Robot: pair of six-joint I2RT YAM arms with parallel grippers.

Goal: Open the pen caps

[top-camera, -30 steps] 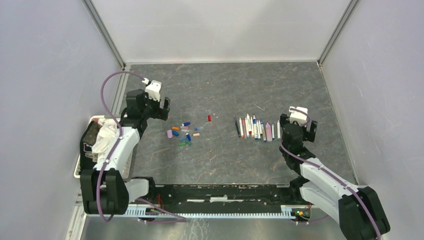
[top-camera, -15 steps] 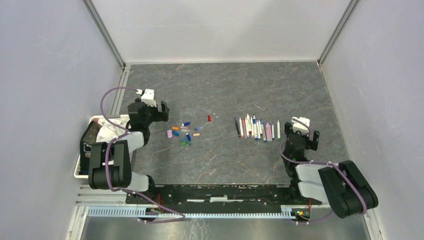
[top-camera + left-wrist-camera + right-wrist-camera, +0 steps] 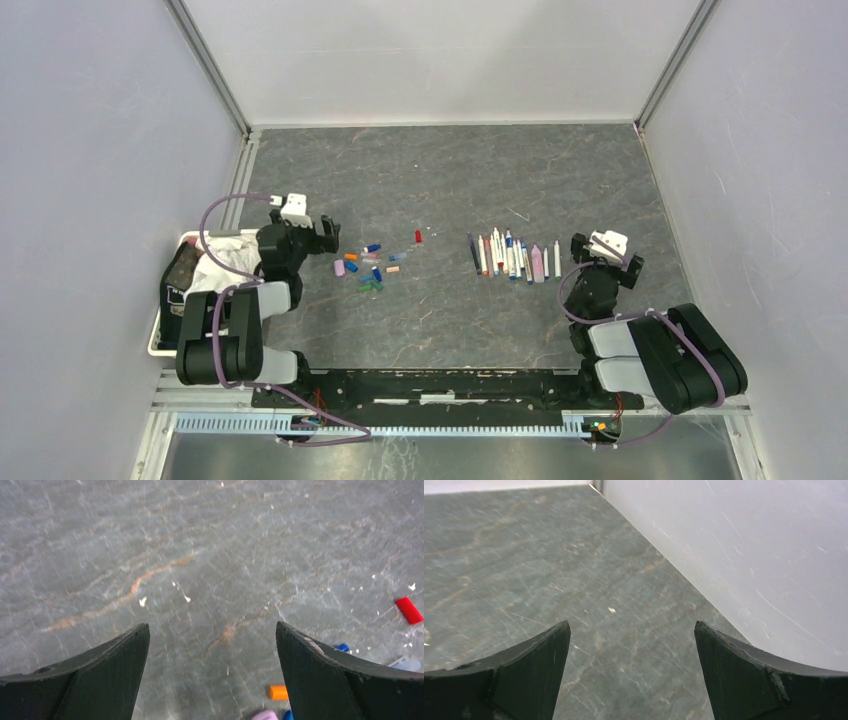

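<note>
The pens lie side by side in a row right of the table's middle, pale barrels with coloured ends and one thicker pink one. The loose pen caps are scattered left of centre, with a red cap a little apart. My left gripper is open just left of the caps and holds nothing. In the left wrist view, beyond that gripper, the red cap and an orange cap show. My right gripper, open and holding nothing, sits right of the pens. In its own view this gripper faces bare table.
A white basket with a cloth and dark items stands at the left edge beside the left arm. Grey walls enclose the table; the right wall is close to the right gripper. A black rail runs along the front.
Both arms have changed posture. The left gripper came nearer and lower beside the caps. The right gripper drew back slightly. Both stayed open.
</note>
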